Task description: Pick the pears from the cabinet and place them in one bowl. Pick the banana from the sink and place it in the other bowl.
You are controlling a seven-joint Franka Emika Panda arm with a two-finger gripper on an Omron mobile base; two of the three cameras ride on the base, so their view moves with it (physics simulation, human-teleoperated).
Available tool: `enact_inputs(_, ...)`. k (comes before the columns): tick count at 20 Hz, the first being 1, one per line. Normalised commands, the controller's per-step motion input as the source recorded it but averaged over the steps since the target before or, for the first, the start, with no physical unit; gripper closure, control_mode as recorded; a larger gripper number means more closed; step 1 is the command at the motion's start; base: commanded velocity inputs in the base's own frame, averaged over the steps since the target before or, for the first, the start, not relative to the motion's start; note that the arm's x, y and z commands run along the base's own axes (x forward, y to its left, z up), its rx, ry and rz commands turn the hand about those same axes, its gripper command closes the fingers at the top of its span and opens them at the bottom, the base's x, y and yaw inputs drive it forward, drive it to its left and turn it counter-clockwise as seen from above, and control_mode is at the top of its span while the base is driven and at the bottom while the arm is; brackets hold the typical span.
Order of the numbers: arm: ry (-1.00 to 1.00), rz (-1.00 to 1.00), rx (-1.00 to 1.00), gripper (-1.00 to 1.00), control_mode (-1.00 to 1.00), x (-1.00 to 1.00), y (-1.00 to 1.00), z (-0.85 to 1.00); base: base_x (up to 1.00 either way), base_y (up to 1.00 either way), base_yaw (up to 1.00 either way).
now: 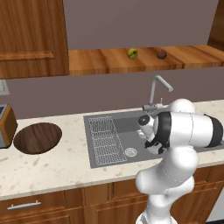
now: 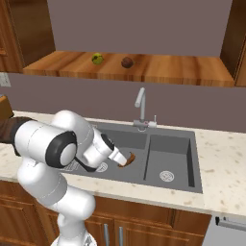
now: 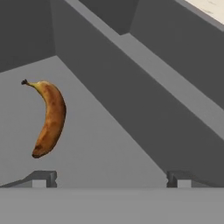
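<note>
Tool spread wide above banana in sink basin.

Tool (image 3: 111,177) fingers apart, gripping nothing, hanging over the left basin of the dark grey sink (image 2: 168,144). Banana (image 3: 48,118) lies flat on the basin floor at about 10 o'clock from the tool in the hand view: curved, yellow near the dark stem, browning orange toward the blunt end. Two pears sit on the cabinet shelf (image 1: 109,61): yellow-green pear (image 1: 132,53) and reddish-brown pear (image 1: 162,54), apart. Dark wooden bowl (image 1: 37,138) rests on the tabletop (image 1: 57,166), at 9 o'clock from the sink.
</note>
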Motion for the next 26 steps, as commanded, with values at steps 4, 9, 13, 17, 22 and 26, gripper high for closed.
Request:
enact_inputs(4,0.0,0.0,0.0,-1.0,-1.0,0.06,0.0,0.0,0.0,0.0,0.0)
enact_inputs(9,0.0,0.01,0.06,-1.0,-1.0,0.13,-0.07,0.0,0.0,0.0,0.0)
enact_inputs(13,0.01,0.04,0.08,-1.0,-1.0,0.01,-0.21,0.0,0.0,0.0,0.0)
enact_inputs(17,0.0,0.04,0.06,-1.0,-1.0,0.0,-0.2,0.0,0.0,0.0,0.0)
enact_inputs(22,0.0,0.02,0.06,-1.0,-1.0,0.0,-0.1,0.0,0.0,0.0,0.0)
enact_inputs(26,-0.01,0.0,0.0,-1.0,-1.0,0.07,0.01,0.0,0.0,0.0,0.0)
